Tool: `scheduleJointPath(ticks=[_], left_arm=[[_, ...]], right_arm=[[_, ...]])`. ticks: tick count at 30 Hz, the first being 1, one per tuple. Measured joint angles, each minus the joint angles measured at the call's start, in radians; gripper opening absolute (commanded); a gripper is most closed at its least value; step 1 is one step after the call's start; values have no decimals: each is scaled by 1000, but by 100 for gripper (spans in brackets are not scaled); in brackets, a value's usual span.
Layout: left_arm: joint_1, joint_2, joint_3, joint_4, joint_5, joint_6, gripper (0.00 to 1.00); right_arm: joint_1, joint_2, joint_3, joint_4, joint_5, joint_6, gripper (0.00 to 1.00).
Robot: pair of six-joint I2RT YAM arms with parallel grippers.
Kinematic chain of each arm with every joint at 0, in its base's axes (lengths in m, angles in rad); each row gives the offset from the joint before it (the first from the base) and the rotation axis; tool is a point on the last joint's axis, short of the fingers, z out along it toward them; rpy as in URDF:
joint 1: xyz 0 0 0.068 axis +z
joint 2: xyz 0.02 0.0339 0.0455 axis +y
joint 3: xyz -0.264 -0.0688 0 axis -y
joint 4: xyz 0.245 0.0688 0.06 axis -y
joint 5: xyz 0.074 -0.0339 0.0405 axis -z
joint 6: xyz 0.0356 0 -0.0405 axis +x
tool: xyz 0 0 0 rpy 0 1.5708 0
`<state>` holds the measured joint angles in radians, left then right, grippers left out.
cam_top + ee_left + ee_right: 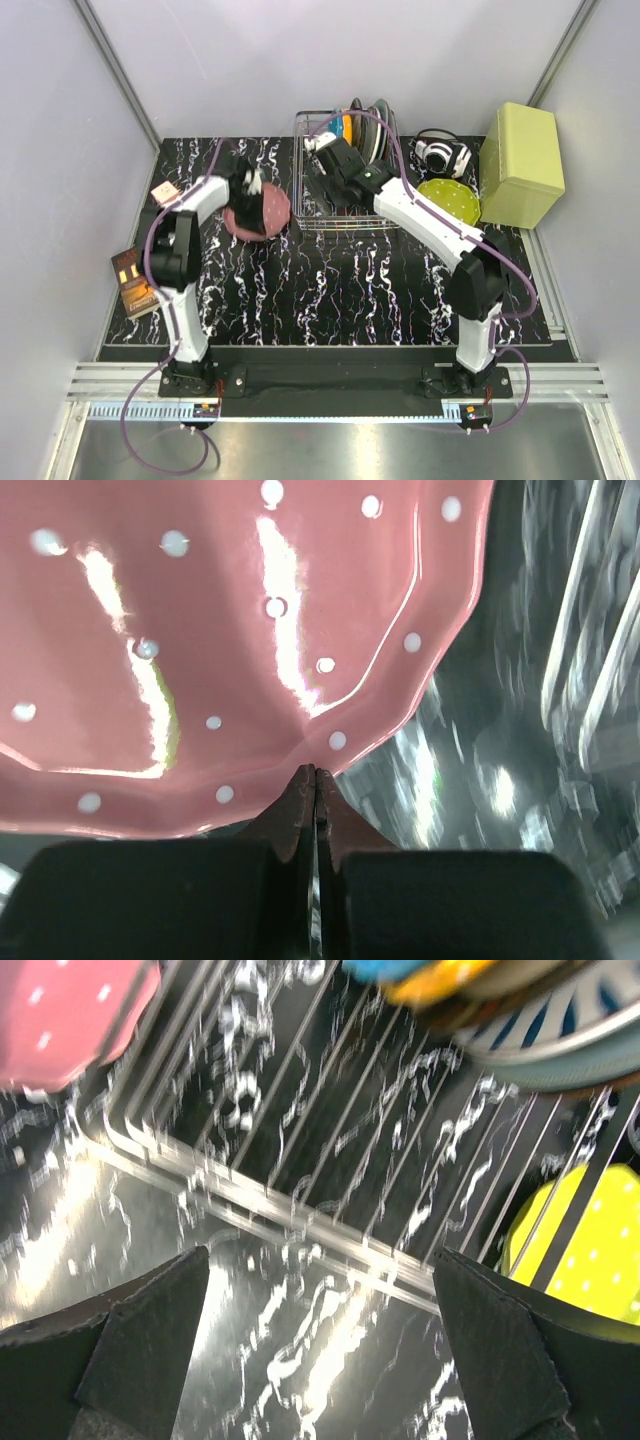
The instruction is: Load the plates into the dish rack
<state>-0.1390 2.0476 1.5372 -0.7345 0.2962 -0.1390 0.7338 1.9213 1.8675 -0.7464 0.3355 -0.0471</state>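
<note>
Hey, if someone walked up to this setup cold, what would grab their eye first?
Probably the pink plate, pinched at its rim by the shut left hand, just left of the dish rack. After that, the right hand spread open over the rack, and the yellow-green plate lying on the table to the rack's right.

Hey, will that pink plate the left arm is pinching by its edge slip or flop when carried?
Probably stiff: the pink plate holds its shape though the left gripper pinches only its rim. Its glossy glare suggests a slick surface, so it may pivot or slip in the jaws. It looks like light plastic.
</note>
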Motion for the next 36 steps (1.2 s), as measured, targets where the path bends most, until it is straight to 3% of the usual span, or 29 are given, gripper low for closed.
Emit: scheduleJointPath(ticks=[10, 15, 18, 19, 20, 22, 25, 30, 36], left_arm=[[-112, -359, -564, -2, 89, -217, 0], [-177, -405, -662, 29, 153, -293, 0], [-270, -445, -706, 79, 160, -327, 22], [-294, -459, -718, 93, 154, -333, 40], [-315, -475, -730, 108, 152, -344, 51], [-320, -523, -739, 113, 135, -341, 65], [-274, -671, -741, 126, 76, -352, 78], [-90, -967, -766, 168, -34, -439, 76], [52, -970, -894, 229, -69, -465, 64]], right_arm=[[-19, -177, -175, -26, -184, 16, 100], [-46, -307, -286, -45, -311, 67, 100], [-129, -388, -398, -48, -435, 148, 100], [-170, -414, -447, -46, -473, 178, 100], [-219, -445, -518, -39, -517, 218, 100], [-286, -496, -636, -37, -570, 281, 100], [-317, -563, -787, -34, -670, 362, 100], [-306, -585, -914, 134, -869, 490, 88], [-280, -417, -1004, 476, -996, 621, 86]])
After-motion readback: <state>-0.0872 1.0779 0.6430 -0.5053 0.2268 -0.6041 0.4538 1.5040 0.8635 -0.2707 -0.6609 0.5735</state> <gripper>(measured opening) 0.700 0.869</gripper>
